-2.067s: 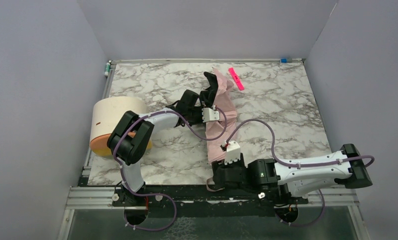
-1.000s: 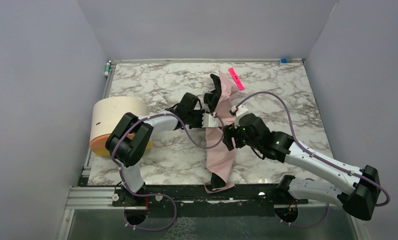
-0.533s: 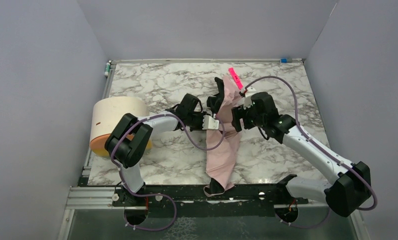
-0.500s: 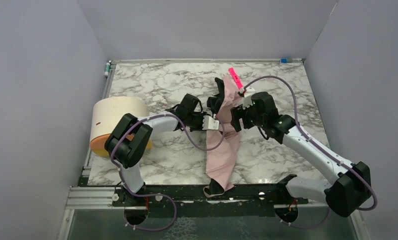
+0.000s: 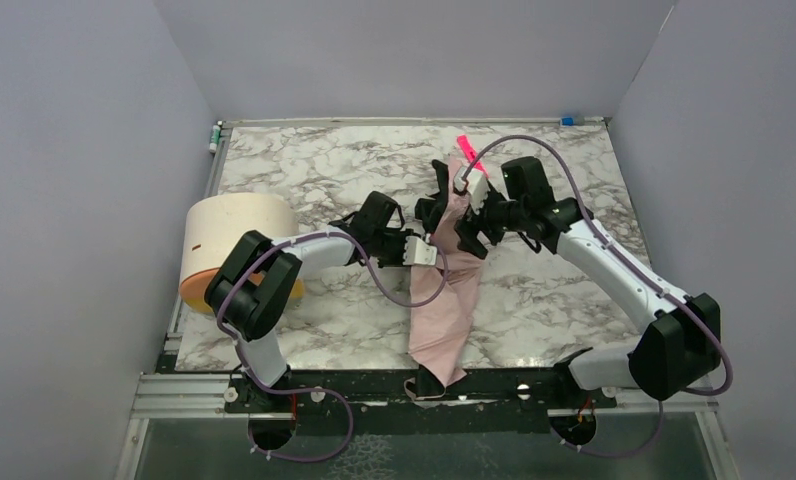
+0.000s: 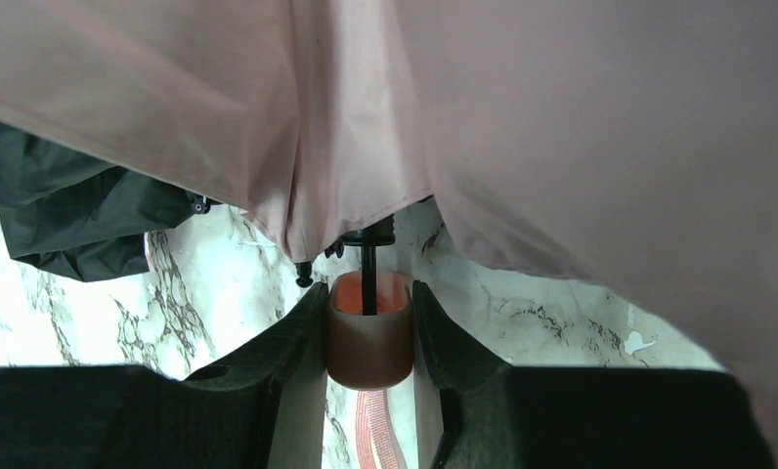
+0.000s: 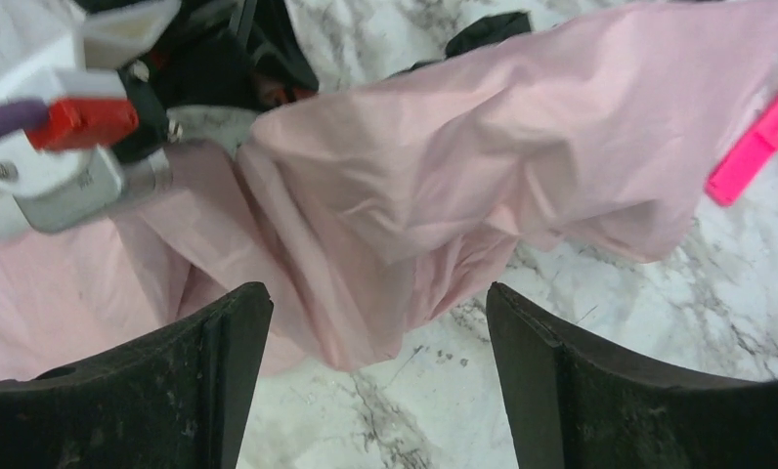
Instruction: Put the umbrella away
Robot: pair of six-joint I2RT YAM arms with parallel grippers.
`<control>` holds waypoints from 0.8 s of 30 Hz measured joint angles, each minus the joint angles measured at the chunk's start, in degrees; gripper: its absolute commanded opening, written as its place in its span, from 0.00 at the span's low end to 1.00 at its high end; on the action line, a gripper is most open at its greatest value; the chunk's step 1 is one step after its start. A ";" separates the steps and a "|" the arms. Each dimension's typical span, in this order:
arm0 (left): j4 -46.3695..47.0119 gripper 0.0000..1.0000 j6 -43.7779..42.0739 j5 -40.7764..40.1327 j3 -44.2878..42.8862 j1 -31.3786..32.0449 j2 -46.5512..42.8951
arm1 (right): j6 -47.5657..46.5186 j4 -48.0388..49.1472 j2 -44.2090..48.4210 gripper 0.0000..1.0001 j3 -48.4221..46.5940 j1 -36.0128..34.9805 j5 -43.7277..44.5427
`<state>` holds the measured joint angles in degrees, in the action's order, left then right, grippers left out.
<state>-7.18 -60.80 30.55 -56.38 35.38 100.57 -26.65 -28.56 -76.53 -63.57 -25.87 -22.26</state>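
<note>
The umbrella (image 5: 444,310) lies lengthwise down the middle of the table as loose pale pink fabric, with black lining (image 5: 436,195) bunched at its far end. In the left wrist view my left gripper (image 6: 368,327) is shut on the small pink handle (image 6: 368,342). The thin black shaft (image 6: 367,264) runs from it under the fabric (image 6: 561,127), and a pink strap (image 6: 377,445) hangs below. My right gripper (image 7: 375,298) stands open well above the marble, with a fold of the pink fabric (image 7: 444,195) hanging between its fingers and no grip on it. From above, the right gripper (image 5: 469,232) sits over the umbrella's far half, beside the left gripper (image 5: 434,250).
A bright pink strip (image 5: 464,143) lies just beyond the umbrella's far end, also at the right edge of the right wrist view (image 7: 756,147). A cream cylinder with an orange end (image 5: 229,240) lies at the table's left edge. Grey walls enclose the marble table (image 5: 304,170).
My right arm has swung from the umbrella's near end up to its far half, and its jaws have opened wider. The left gripper still holds the handle in about the same place.
</note>
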 measured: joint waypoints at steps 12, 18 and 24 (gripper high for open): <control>0.07 0.00 -0.85 -0.02 0.63 0.02 -0.50 | -11.65 -6.56 -0.61 0.90 4.52 0.00 -0.72; 0.00 0.00 -1.03 0.00 0.63 0.02 -0.50 | -13.55 -5.35 -6.93 0.90 4.52 0.00 -2.82; -0.07 0.00 -1.29 0.00 0.63 0.02 -0.50 | -15.04 -4.44 -15.76 0.90 4.52 0.00 -3.34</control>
<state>-7.25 -62.08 30.55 -55.75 35.40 100.07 -41.69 -32.99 -92.29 -59.05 -25.87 -25.61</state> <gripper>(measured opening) 0.308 0.900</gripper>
